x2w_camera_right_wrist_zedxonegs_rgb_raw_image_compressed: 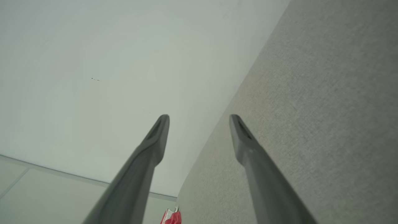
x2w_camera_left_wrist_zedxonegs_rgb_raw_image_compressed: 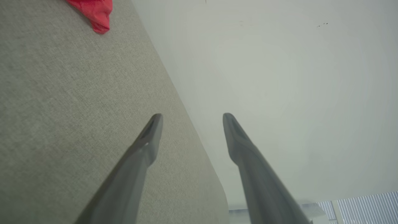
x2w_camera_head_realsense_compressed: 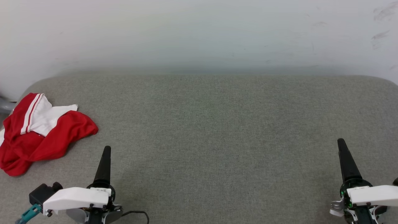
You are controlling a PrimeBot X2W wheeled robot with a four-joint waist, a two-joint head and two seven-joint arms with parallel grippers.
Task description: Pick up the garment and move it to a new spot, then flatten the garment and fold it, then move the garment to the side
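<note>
The garment [x2w_camera_head_realsense_compressed: 40,132], a red shirt with white sleeves and red-white trim, lies crumpled at the far left of the grey fabric surface [x2w_camera_head_realsense_compressed: 211,124]. A red corner of the garment [x2w_camera_left_wrist_zedxonegs_rgb_raw_image_compressed: 94,14] peeks in at the top left of the left wrist view, and a small piece of the garment [x2w_camera_right_wrist_zedxonegs_rgb_raw_image_compressed: 171,217] shows at the bottom of the right wrist view. My left gripper [x2w_camera_head_realsense_compressed: 106,155] hovers just right of it, near the front edge; in its wrist view the left gripper [x2w_camera_left_wrist_zedxonegs_rgb_raw_image_compressed: 189,119] stands open and empty. My right gripper [x2w_camera_head_realsense_compressed: 342,149] is far off at the lower right; its wrist view shows the right gripper [x2w_camera_right_wrist_zedxonegs_rgb_raw_image_compressed: 199,121] open and empty too.
A pale wall [x2w_camera_head_realsense_compressed: 199,34] rises behind the surface's back edge. A grey object [x2w_camera_head_realsense_compressed: 6,105] pokes in at the left edge beside the garment. Window blinds [x2w_camera_left_wrist_zedxonegs_rgb_raw_image_compressed: 367,205] show low in the left wrist view.
</note>
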